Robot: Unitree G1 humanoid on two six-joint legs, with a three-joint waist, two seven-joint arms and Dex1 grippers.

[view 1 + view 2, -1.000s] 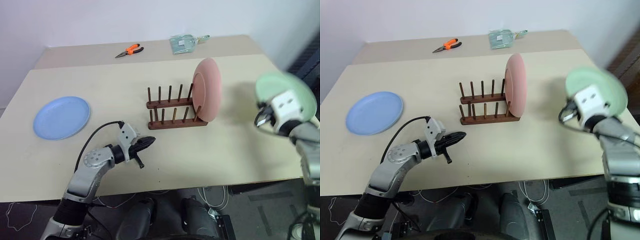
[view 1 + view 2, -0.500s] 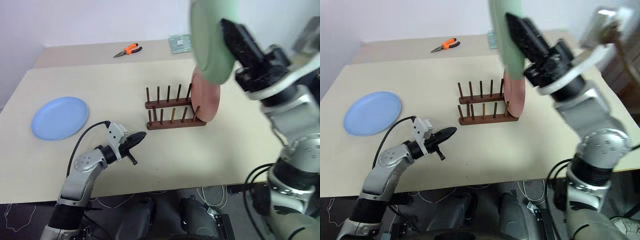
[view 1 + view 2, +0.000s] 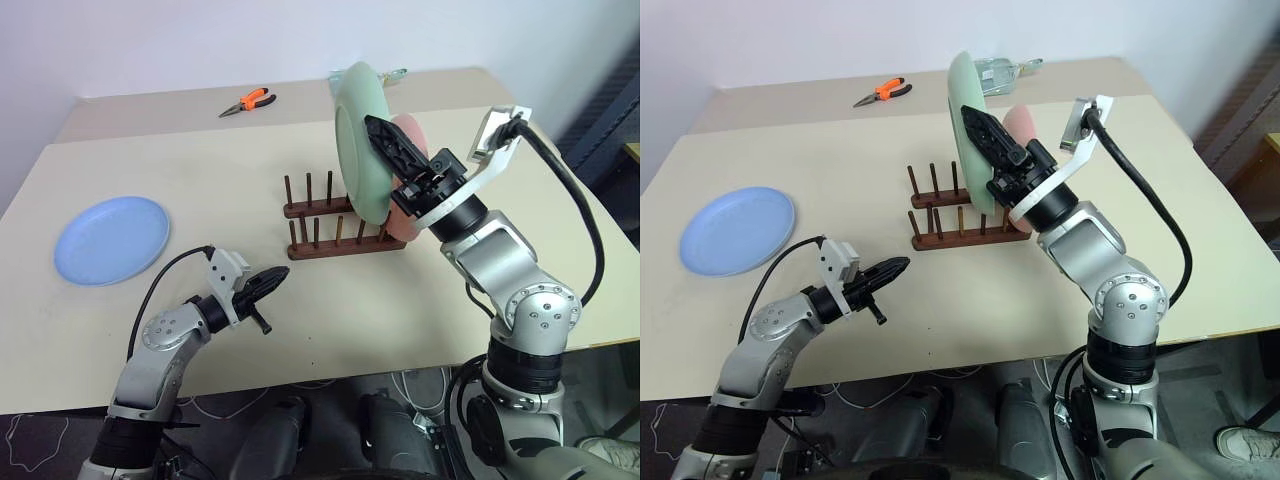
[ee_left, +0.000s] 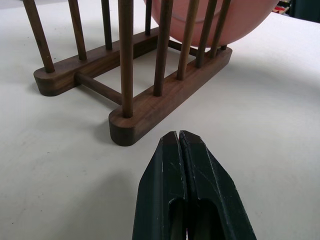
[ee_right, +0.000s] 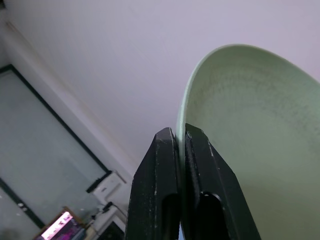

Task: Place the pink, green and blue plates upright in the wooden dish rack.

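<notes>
My right gripper (image 3: 385,140) is shut on the rim of the pale green plate (image 3: 358,140), held upright just above the wooden dish rack (image 3: 330,245) beside the pink plate (image 3: 412,135). The pink plate stands upright in the rack's right end slot, partly hidden behind my right arm. The light blue plate (image 3: 110,238) lies flat at the table's left. My left gripper (image 3: 270,281) is shut on nothing, low over the table in front of the rack's left end. In the right wrist view the green plate (image 5: 260,150) sits between my fingers (image 5: 157,165).
Orange-handled pliers (image 3: 247,101) lie at the table's far side. A clear packet (image 3: 998,72) rests at the far edge behind the plates. The rack's left slots (image 4: 125,60) hold nothing.
My right arm swung left with the green plate, rolling it from facing me to edge-on, and raised it over the rack. The left arm stayed nearly still.
</notes>
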